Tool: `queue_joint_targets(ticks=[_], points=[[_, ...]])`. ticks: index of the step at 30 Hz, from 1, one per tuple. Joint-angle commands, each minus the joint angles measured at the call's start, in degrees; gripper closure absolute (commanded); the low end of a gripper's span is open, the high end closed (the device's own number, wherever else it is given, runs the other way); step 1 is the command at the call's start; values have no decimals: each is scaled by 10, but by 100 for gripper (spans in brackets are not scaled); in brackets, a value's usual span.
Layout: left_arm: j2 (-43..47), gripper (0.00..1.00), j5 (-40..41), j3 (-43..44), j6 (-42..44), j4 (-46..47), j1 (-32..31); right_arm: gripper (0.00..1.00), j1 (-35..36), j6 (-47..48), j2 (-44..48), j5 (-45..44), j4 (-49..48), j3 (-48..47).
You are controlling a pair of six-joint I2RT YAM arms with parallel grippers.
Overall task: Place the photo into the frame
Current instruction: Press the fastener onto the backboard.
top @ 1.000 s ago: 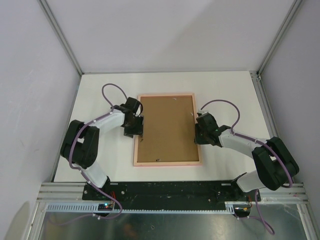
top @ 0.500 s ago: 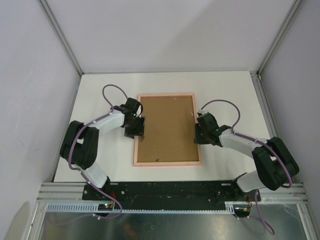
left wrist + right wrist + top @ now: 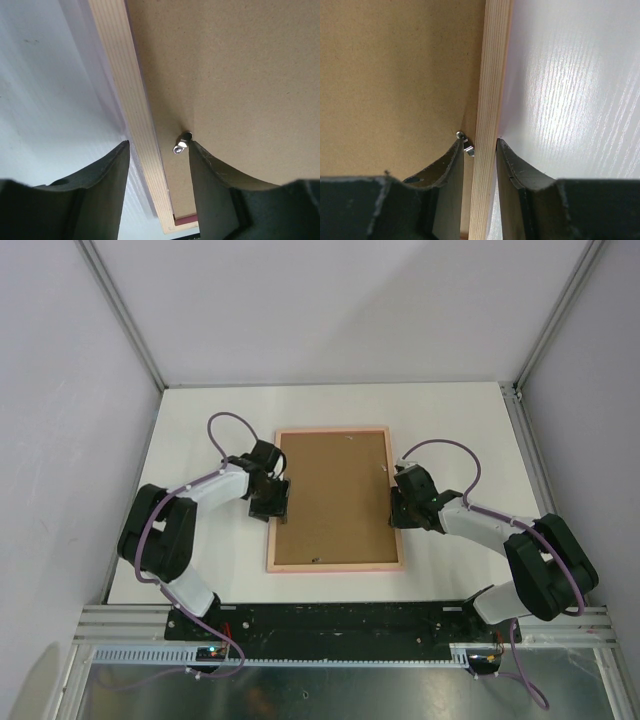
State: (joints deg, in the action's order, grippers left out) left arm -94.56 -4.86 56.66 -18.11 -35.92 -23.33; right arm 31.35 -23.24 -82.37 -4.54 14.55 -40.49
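Left gripper (image 3: pixel 158 150) straddles the left rail of the frame (image 3: pixel 335 566), fingers apart: one finger (image 3: pixel 102 185) over the table side, the other (image 3: pixel 220 182) over the backing board, gap wider than the rail. Right gripper (image 3: pixel 479 143) is closed in on the right rail; outer finger (image 3: pixel 520 185) touches the rail's outside edge, inner finger (image 3: pixel 445 182) sits at the inside edge against a small metal clip (image 3: pixel 466 145).

Frame lies flat and face down mid-table, long sides running away from the arm bases, pale peach-wood back showing in both wrist views, pink edge showing from the top. Brown backing board (image 3: pixel 335 495) fills the opening, sitting inside the rails. A second metal clip (image 3: pixel 182 142) sits on the board at the left rail, just beside the left gripper's inner fingertip. White table (image 3: pixel 450 420) is under everything. Both arms reach in from the sides, at about mid-length of the frame.
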Motion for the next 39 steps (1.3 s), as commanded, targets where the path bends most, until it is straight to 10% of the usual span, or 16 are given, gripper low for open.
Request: queue_joint_targets(ticks=[1,29,39], points=[[0,46,11,3,15,6,-5,100,-2,11,-10,0,-22,8],[-24,98,89,1,-94,11,1,100,-2,12,-14,6,-21,8],[10,100,63,-57,-207,38,19,100,7,0,-12,10,-18,8]])
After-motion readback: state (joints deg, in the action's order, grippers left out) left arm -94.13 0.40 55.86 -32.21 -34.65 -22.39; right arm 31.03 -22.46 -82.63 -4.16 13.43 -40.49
